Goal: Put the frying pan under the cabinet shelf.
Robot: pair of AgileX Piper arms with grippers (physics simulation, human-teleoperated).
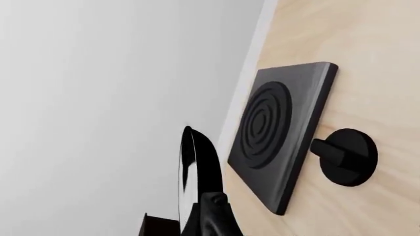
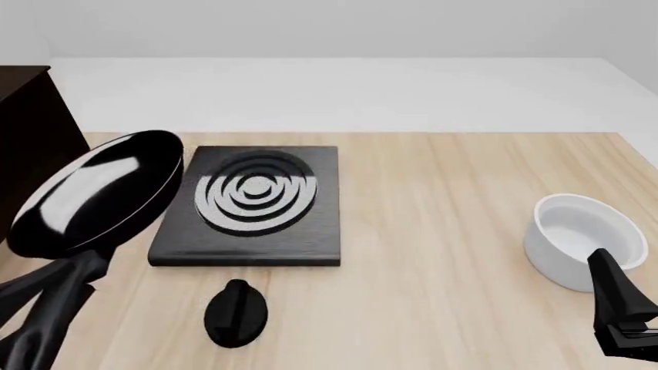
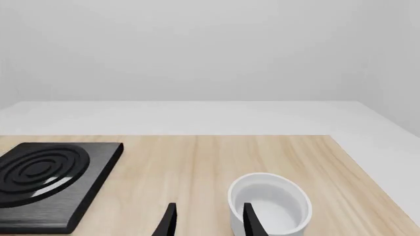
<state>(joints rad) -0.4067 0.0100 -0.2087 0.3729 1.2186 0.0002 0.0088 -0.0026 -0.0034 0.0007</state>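
Observation:
The frying pan is off the table at the left and tilted, its glossy inside facing the front camera. Its handle runs down into my left gripper, which is shut on it. In the left wrist view the frying pan shows edge-on just past the gripper. The dark brown cabinet shelf stands at the far left edge, right behind the pan. My right gripper hovers at the front right next to the white bowl. In its wrist view the right gripper is open and holds nothing.
A black square plate with grey concentric rings lies on the wooden table, right of the pan. A black round knob sits in front of it. The white bowl is close beside one right fingertip.

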